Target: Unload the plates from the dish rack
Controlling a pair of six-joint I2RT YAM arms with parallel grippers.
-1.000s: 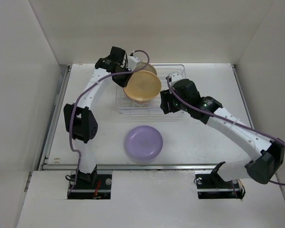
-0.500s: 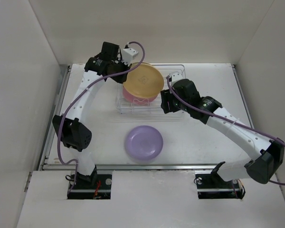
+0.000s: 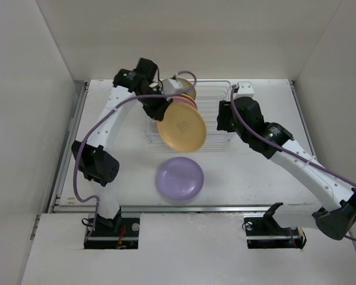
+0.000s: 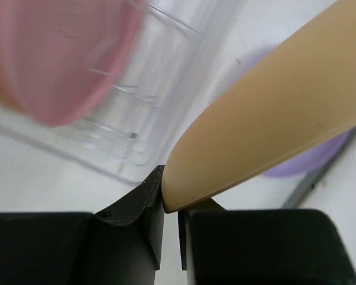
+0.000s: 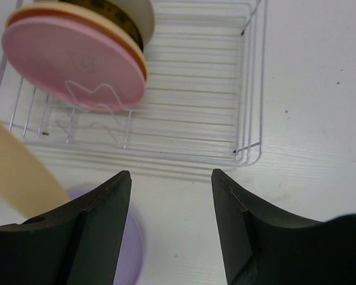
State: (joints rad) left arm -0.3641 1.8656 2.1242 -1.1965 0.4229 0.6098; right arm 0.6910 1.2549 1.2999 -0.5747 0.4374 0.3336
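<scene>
**Step, as I judge it:** move 1 plate from the rack down to the stack.

- Table (image 3: 267,101): white, carries everything.
- Dish rack (image 3: 210,98): sits at the far middle of the table.
- Lavender plate (image 3: 179,178): lies flat on the table on the rack's near side, apart from it. It is the likely landing spot.
- Orange-yellow plate (image 3: 181,128): in the air, tilted, over the rack's near edge, between the rack and the lavender plate.
- Left gripper (image 4: 171,205): pinches this plate's rim, 1 finger on each face. The bite is small and right at the edge.
- Right gripper (image 5: 172,202): fingers spread and holding nothing, above the rack's near right corner.

**To do it well (judgement):**
- With an edge grip only, the plate can pivot or slip, so travel slowly.
- Clear the rack's near wire fully before descending.
- Level the plate over the lavender one and lower it to contact before opening the fingers.
- Keep the right arm out of the left arm's path.

**Rack contents:** the left half holds plates standing on edge, leaning together.
- Pink plate (image 5: 71,59): nearest the rack's front.
- Orange rim (image 5: 141,59): close behind the pink plate.
- Cream plate (image 5: 143,18): at the back.
- Dark patterned plate (image 5: 104,7): smaller, tucked against the cream plate.
- I cannot tell the total count in the cluster.
- The rack's right half shows only wire.
</scene>
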